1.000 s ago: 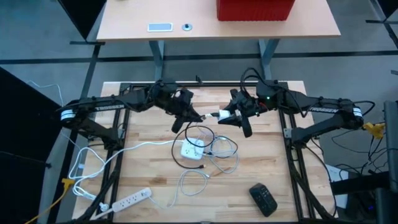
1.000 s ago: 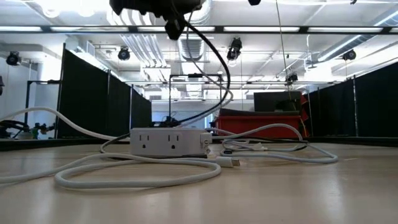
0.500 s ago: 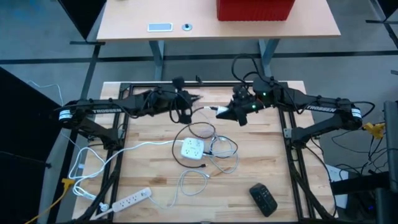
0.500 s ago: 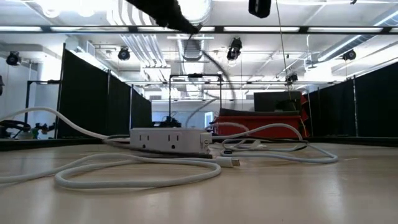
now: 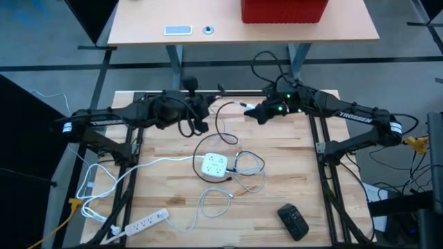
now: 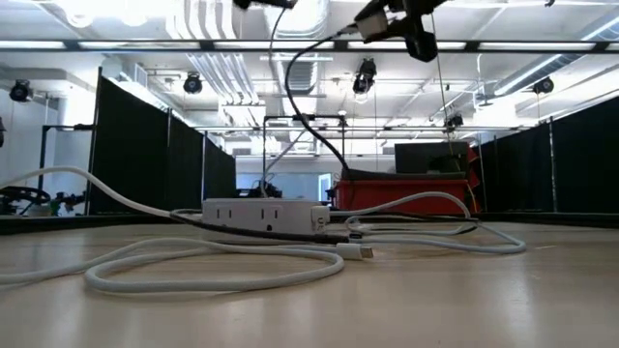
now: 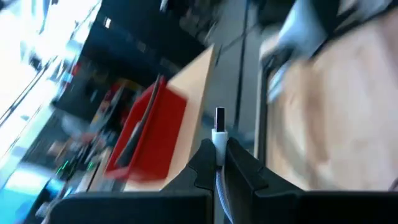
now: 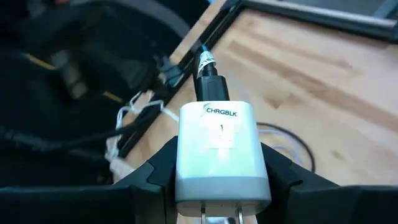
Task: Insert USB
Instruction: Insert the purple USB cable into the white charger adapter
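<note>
My right gripper (image 5: 252,111) is raised over the table's far middle and shut on a white charger block (image 8: 217,146) marked CHRGBLK. A black plug (image 8: 209,86) sits in the block's far end, and its black cable (image 5: 219,123) arcs down to the loops on the table. The block also shows high up in the low view (image 6: 379,19). My left gripper (image 5: 201,116) is raised a little to the left of it. It is shut on a light-coloured USB plug (image 7: 219,134) whose metal tip is bare. Which cable that plug belongs to I cannot tell. My left gripper pinches the plug's light body (image 7: 218,144) between its two fingers, and the dark metal tip (image 7: 220,116) sticks out past the fingertips. The cable runs back between the fingers. The fingers point toward the far side, and the plug is clear of the table. My right gripper pinches the charger block by its two opposite side faces (image 8: 184,163), one finger on each. The prong end (image 8: 219,214) faces the wrist and the end with the black plug faces away. The fingers come from the table's right, and the block is lifted clear.
A white power cube (image 5: 214,164) with white cables (image 5: 243,181) looped around it lies mid-table. A white power strip (image 5: 144,221) lies near the front left and a black remote (image 5: 293,221) near the front right. Beyond the far edge stands another table with a red bin (image 5: 284,10).
Both grippers have drawn apart and risen toward the far edge, the left going left and the right going right. The charger block went with the right gripper. The black cable's upper part has been lifted into a tall arc, while its lower loops stay on the table.
</note>
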